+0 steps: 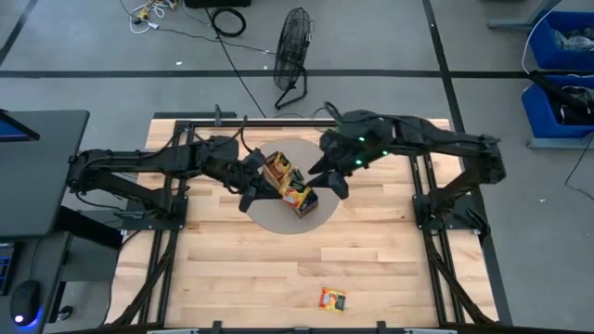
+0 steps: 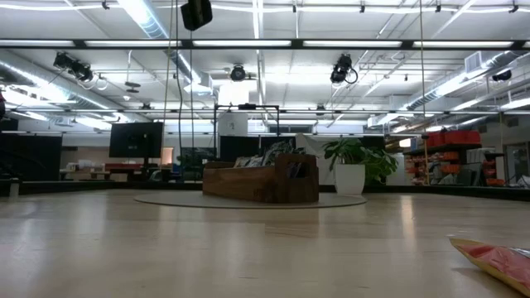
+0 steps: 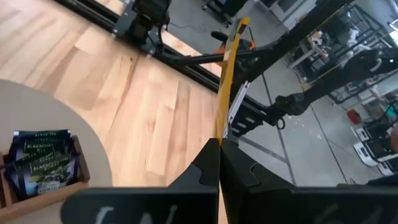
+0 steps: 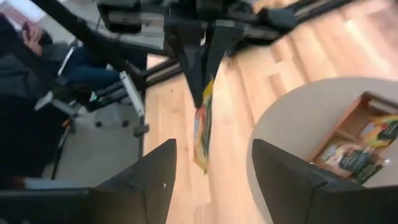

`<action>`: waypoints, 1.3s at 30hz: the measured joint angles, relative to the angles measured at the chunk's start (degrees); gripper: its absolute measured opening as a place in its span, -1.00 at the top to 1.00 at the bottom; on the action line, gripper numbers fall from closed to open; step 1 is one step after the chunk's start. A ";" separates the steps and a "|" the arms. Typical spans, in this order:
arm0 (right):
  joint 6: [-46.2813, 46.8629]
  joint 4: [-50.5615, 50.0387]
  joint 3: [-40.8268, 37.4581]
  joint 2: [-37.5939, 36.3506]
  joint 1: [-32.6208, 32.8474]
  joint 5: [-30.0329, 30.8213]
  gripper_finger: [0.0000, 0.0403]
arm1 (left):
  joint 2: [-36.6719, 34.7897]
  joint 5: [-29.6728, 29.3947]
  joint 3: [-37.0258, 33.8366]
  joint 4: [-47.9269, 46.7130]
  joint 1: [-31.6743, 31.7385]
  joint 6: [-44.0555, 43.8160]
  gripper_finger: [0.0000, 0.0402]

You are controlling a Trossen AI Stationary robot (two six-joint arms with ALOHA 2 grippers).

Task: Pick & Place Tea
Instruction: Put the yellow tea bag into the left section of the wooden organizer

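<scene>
Wooden table (image 1: 371, 260): pale planks under both arms; a round grey mat (image 1: 320, 211) lies at its middle, toward the far side.
Wooden tray (image 1: 286, 178): brown, compartmented, standing on the mat; in the low view it shows as a dark box (image 2: 261, 180) at the mat's middle.
Tea in tray: dark blue-teal sachets (image 3: 43, 163) stand upright in one compartment in the left wrist view; orange-yellow and dark sachets (image 4: 367, 142) fill compartments in the right wrist view.
Left gripper (image 1: 258, 186): at the tray's left edge above the mat, fingers (image 3: 205, 177) pressed together on a thin orange-yellow sachet (image 3: 227, 74) held edge-on and upright; the right wrist view shows the same held sachet (image 4: 203, 127) hanging from those fingers over bare wood beside the mat.
Right gripper (image 1: 327, 178): just right of the tray above the mat, facing the left gripper; its two fingers (image 4: 155, 177) stand wide apart with nothing between them.
Loose sachet (image 1: 332, 299): orange-yellow with red, lying flat on the near part of the table, well apart from the mat; the low view catches its edge (image 2: 497, 258) at near right.
Plant (image 2: 356, 161): green, in a white pot, seen beyond the tray in the low view.
Fan (image 1: 292, 56): black, on the floor beyond the table's far edge.
Person (image 4: 25, 81): seated beyond the table, in dark clothing, partly seen in the right wrist view.
</scene>
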 joint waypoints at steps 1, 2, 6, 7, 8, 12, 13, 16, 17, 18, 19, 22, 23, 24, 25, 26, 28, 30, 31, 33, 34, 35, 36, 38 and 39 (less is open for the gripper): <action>-0.09 -1.23 1.56 1.30 -0.34 -1.18 -0.08 | -0.01 0.01 0.00 -0.04 0.00 0.05 1.00; -0.09 -2.36 3.09 2.44 -0.57 -2.07 -0.07 | -0.02 0.01 0.02 -0.17 0.00 0.10 1.00; -1.31 -5.96 7.91 6.94 -1.09 -3.34 -0.03 | -0.02 0.17 0.00 -0.64 0.00 0.28 1.00; -1.48 -6.32 8.89 7.84 -1.10 -3.40 -0.02 | -0.02 0.45 0.00 -0.78 0.00 0.34 1.00; -1.60 -6.77 9.79 8.61 -1.11 -3.63 0.00 | -0.02 0.61 0.00 -1.03 0.00 0.35 1.00; -1.53 -7.61 11.53 10.50 -1.09 -4.71 0.06 | -0.02 0.94 0.00 -1.54 0.00 0.56 1.00; -1.43 -7.57 11.55 10.75 -1.09 -4.97 0.08 | -0.02 1.17 0.00 -1.63 0.00 0.57 1.00; -1.40 -8.03 11.55 10.97 -1.16 -5.81 0.16 | -0.02 2.03 0.00 -1.88 0.00 0.55 1.00; -1.40 -7.86 11.57 10.99 -1.16 -6.03 0.18 | -0.02 2.10 0.00 -1.96 0.00 0.57 1.00; -1.40 -7.75 11.66 11.10 -1.16 -6.14 0.21 | -0.02 2.13 0.00 -2.18 -0.02 0.55 1.00; -1.35 -7.79 11.66 11.21 -1.16 -6.16 0.24 | -0.02 2.14 0.00 -2.39 -0.02 0.57 1.00; -1.30 -8.06 11.62 11.48 -1.16 -6.29 0.34 | -0.02 2.45 0.00 -2.79 -0.02 0.57 0.99; -1.24 -7.92 11.62 11.56 -1.17 -6.97 0.38 | -0.02 2.70 0.00 -2.73 -0.02 0.59 0.99; -1.21 -8.03 11.62 11.63 -1.20 -7.76 0.42 | -0.02 2.74 0.00 -2.72 -0.02 0.59 0.99; -1.21 -8.32 11.62 11.71 -1.20 -8.24 0.46 | -0.02 2.78 0.00 -2.75 -0.02 0.59 0.99; -1.21 -8.45 11.62 11.80 -1.20 -8.39 0.51 | -0.02 2.79 0.00 -2.76 -0.02 0.60 0.99; -1.21 -8.18 11.62 11.88 -1.20 -8.57 0.60 | -0.02 2.77 0.00 -2.83 -0.02 0.79 0.99; -1.21 -8.16 11.62 11.92 -1.21 -8.81 0.72 | -0.02 2.76 0.00 -2.82 0.00 0.79 0.99; -1.23 -8.26 11.62 11.96 -1.32 -9.10 0.78 | -0.02 2.76 0.00 -2.82 0.00 0.76 0.99; -1.30 -8.27 11.62 11.97 -1.33 -9.93 0.92 | -0.02 2.76 0.00 -2.81 0.00 0.76 0.99; -1.42 -8.21 11.62 11.99 -1.33 -10.33 0.96 | -0.02 2.76 0.00 -2.75 0.00 0.76 0.99; -1.39 -8.21 11.62 11.99 -1.33 -10.48 0.97 | -0.02 2.76 0.00 -2.77 0.00 0.76 0.99; -1.25 -8.22 11.62 11.99 -1.36 -10.51 0.96 | -0.02 2.76 0.00 -2.79 0.00 0.76 0.99; -1.16 -8.23 11.62 11.99 -1.39 -10.51 0.96 | -0.02 2.65 0.00 -2.67 0.00 0.74 0.99; -1.06 -8.23 11.62 11.98 -1.47 -10.56 0.97 | -0.04 2.31 0.00 -2.64 0.00 0.72 0.98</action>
